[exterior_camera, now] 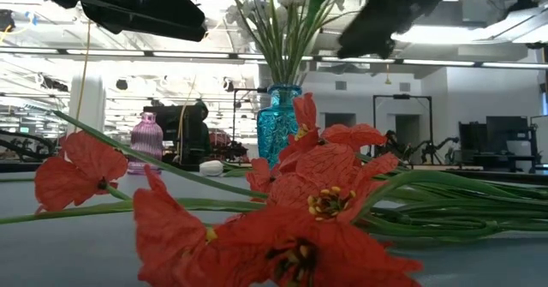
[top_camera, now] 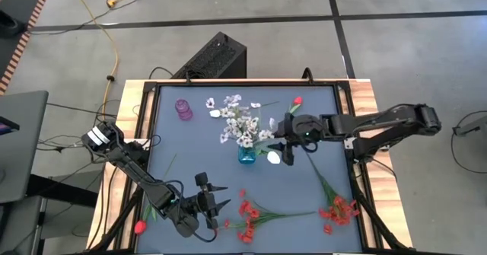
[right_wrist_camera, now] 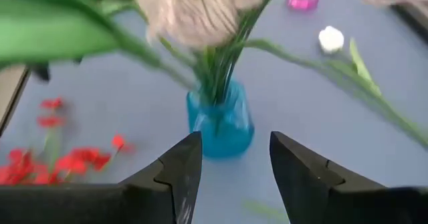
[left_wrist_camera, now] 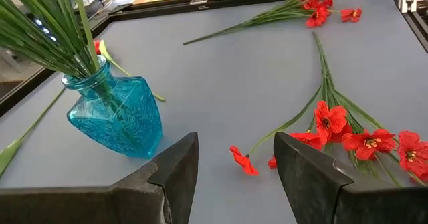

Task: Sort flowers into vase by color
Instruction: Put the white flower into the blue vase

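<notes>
A blue glass vase (top_camera: 246,154) stands mid-table with white flowers (top_camera: 240,122) standing in it by their green stems. Two sprays of red flowers lie flat on the table, one near the front edge (top_camera: 247,213) and one at the front right (top_camera: 338,209). A white bloom (top_camera: 274,157) in the blue vase leans out to the right. My right gripper (top_camera: 289,157) hovers open just right of the vase, which shows beyond its fingers (right_wrist_camera: 221,124). My left gripper (top_camera: 222,196) is open at the front left, facing the vase (left_wrist_camera: 117,120) and the red spray (left_wrist_camera: 354,134), with nothing between its fingers.
A small purple vase (top_camera: 183,109) stands at the far left of the table. A single red flower (top_camera: 297,101) lies near the far edge, and another red bloom (top_camera: 139,227) lies at the left rim. A black box (top_camera: 217,57) sits beyond the far edge.
</notes>
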You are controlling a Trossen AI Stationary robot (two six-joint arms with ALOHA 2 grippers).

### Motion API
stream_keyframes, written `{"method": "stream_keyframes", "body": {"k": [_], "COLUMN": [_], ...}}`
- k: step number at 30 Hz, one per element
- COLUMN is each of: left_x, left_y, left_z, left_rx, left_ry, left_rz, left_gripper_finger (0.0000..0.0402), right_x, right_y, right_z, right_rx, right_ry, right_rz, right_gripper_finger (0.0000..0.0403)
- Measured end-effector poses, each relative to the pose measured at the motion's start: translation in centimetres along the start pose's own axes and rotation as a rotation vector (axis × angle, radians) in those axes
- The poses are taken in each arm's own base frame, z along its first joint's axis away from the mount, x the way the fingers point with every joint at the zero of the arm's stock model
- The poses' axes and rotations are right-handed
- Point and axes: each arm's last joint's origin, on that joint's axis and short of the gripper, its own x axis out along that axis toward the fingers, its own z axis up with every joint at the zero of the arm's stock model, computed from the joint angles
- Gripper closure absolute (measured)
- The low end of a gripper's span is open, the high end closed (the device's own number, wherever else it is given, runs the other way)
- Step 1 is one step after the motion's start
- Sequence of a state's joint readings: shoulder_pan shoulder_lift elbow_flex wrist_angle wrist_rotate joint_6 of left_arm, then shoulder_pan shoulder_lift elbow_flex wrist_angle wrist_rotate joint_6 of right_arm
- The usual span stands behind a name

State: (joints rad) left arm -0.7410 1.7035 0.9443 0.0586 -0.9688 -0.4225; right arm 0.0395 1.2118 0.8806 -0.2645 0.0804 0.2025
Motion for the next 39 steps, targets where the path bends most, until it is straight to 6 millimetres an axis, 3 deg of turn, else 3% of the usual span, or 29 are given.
{"method": "stream_keyframes", "body": {"k": [10, 14, 18, 22, 28, 35, 39], "left_x": [0.0, -0.5, -1.7, -2.7, -1.0, 1.4, 1.3], "left_y": [0.2, 1.1, 4.0, 8.5, 14.7, 18.1, 18.3], "left_z": [-0.5, -0.3, 1.7, 3.8, 3.7, 3.9, 3.9], "left_rx": [0.005, 0.01, -0.009, -0.057, -0.161, -0.149, -0.127], "left_ry": [0.045, 0.096, 0.127, 0.161, 0.396, 0.491, 0.486], "left_rz": [-0.012, -0.014, 0.016, 0.102, 0.226, 0.224, 0.241], "left_gripper_finger": [0.0216, 0.0217, 0.0217, 0.0217, 0.0217, 0.0217, 0.0217], "right_x": [-4.8, -6.1, -6.7, -6.9, -6.8, -6.0, -5.1], "right_y": [1.1, 1.9, 3.2, 4.6, 6.7, 8.2, 6.6], "right_z": [-0.2, -0.6, -1.1, -1.5, -2.4, -3.9, -5.0], "right_rx": [0.052, 0.066, 0.033, -0.024, -0.125, -0.28, -0.335], "right_ry": [0.181, 0.199, 0.207, 0.195, 0.184, 0.191, 0.225], "right_rz": [0.014, 0.044, 0.097, 0.097, 0.054, -0.01, -0.077], "right_gripper_finger": [0.02, 0.02, 0.02, 0.02, 0.02, 0.02, 0.0206]}}
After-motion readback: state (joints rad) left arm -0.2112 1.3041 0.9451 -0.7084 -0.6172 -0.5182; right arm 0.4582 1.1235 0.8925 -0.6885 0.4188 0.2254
